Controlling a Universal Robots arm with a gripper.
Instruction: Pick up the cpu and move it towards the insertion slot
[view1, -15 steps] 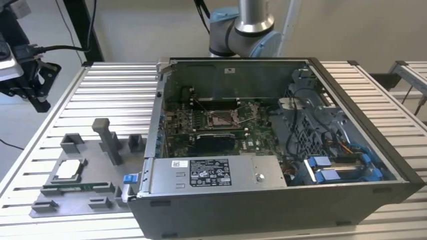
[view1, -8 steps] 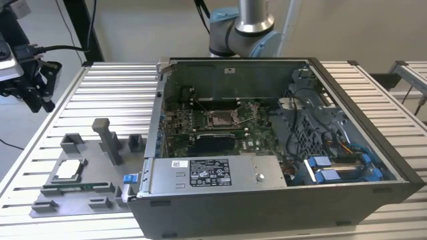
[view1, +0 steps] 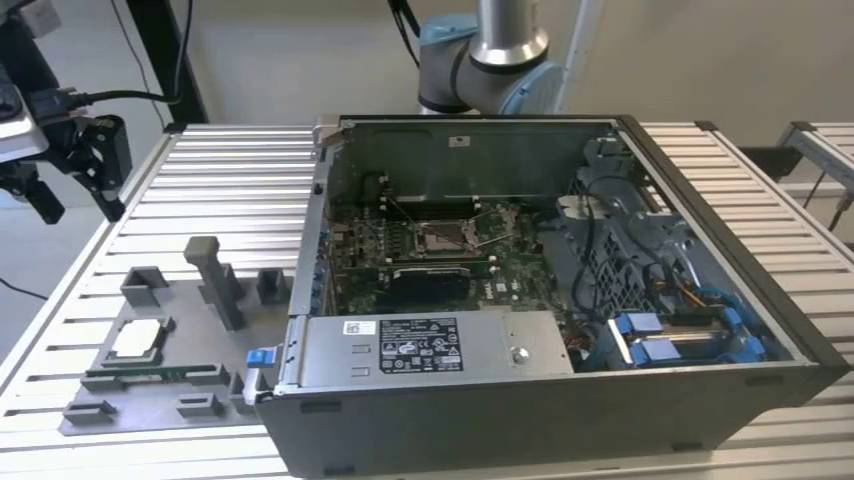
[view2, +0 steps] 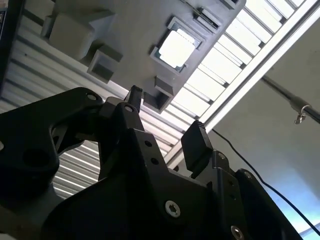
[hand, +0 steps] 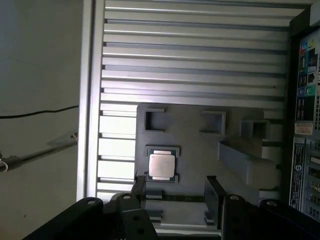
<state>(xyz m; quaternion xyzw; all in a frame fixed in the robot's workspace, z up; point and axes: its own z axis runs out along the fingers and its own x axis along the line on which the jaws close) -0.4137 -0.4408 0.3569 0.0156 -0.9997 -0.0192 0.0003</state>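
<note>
Nearest in the exterior view, a grey holder plate lies on the slatted table at about seven o'clock of the picture. The chip sits flat in a square pocket of that plate, silver top up. A thin green stick lies just beside it at six o'clock, and a grey post stands near it at two o'clock. Just beside the plate, at three o'clock, is the open computer case. Deeper inside the case, at about two o'clock from the chip and well apart from it, the socket lies on the green board, a metal frame around a brownish centre. Farther off, the claw hangs by the table's edge on the exterior view's left. The chip lies at about five o'clock from it, with a clear gap between them. In the first wrist view the claw has its dark fingers spread, and the chip lies beyond their tips on the plate, touching neither. In the second wrist view the claw is likewise spread, and the chip shines in its pocket beyond the tips. Farthest back, the arm's base joint stands behind the case at twelve o'clock.
</note>
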